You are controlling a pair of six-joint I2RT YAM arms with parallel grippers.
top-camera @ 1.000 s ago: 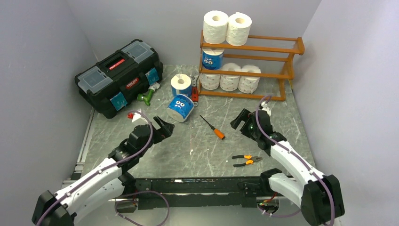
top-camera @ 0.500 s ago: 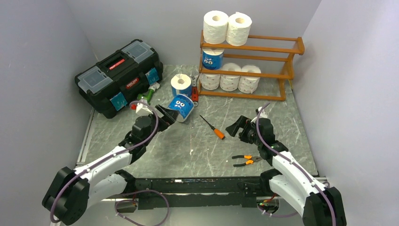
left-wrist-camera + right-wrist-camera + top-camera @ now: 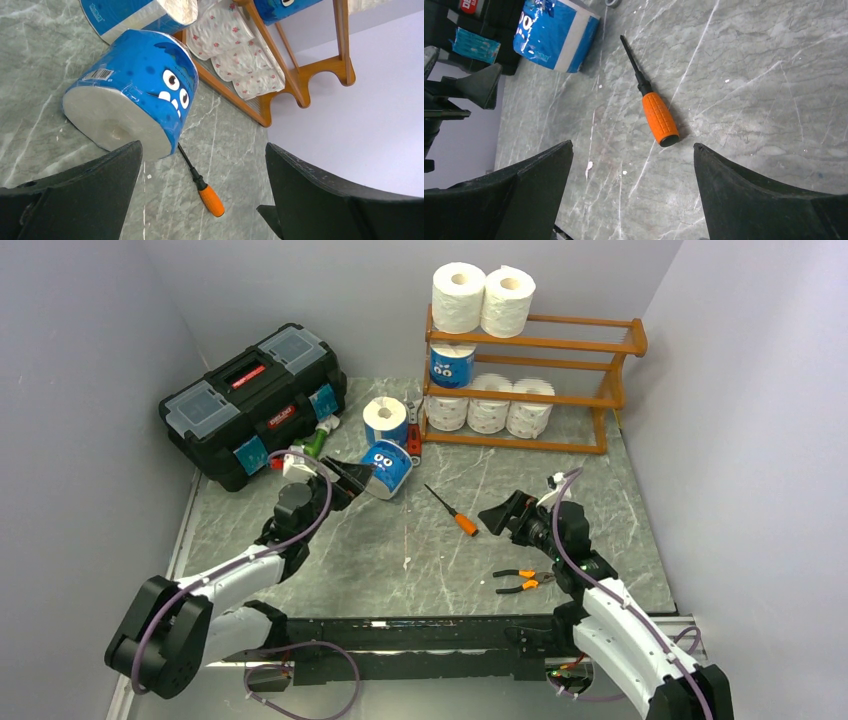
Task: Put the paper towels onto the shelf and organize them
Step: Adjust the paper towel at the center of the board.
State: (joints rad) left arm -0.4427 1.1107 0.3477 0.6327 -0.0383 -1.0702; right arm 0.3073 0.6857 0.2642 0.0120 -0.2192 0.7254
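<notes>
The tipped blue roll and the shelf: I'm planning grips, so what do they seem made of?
Tipped blue roll: likely glossy plastic wrap, creased and shiny, over white paper. Shelf: seemingly wood, smooth orange-brown finish with rounded cut edges.

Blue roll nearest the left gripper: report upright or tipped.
Tipped: the blue roll lies on its side, flat end toward the wrist camera.

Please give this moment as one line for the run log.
left jaws: open, empty, close to tipped blue roll | right jaws: open, empty, facing screwdriver | shelf: partly filled
</notes>
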